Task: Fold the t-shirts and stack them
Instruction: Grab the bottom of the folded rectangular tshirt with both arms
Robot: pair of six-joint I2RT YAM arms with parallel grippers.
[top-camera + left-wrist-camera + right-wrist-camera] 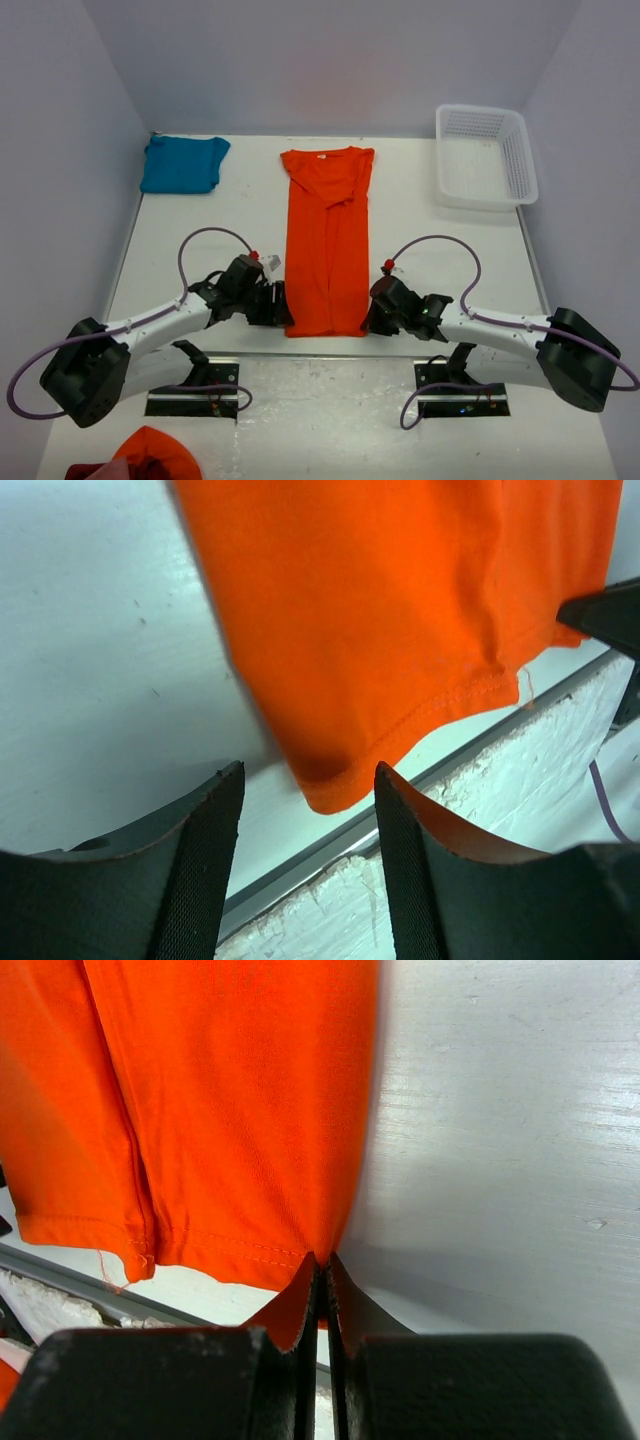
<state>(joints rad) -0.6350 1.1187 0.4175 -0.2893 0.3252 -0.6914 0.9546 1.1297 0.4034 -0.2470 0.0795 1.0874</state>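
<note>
Orange cotton t-shirt (326, 240) lies as a long strip at frame centre on white bench (430, 250). Right gripper (322, 1265) clamped on lower-right hem corner; left gripper (310, 780) jaws apart around lower-left corner. If I lift now, fold skews.

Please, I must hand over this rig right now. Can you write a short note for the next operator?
Left end effector: open, jaws astride the near left hem corner of the orange t-shirt, not gripping.
Right end effector: shut on its near right hem corner.
Teal t-shirt: folded, far left corner.
Done: orange folded into a long strip.
Remaining: fold it shorter, stack on teal.
</note>
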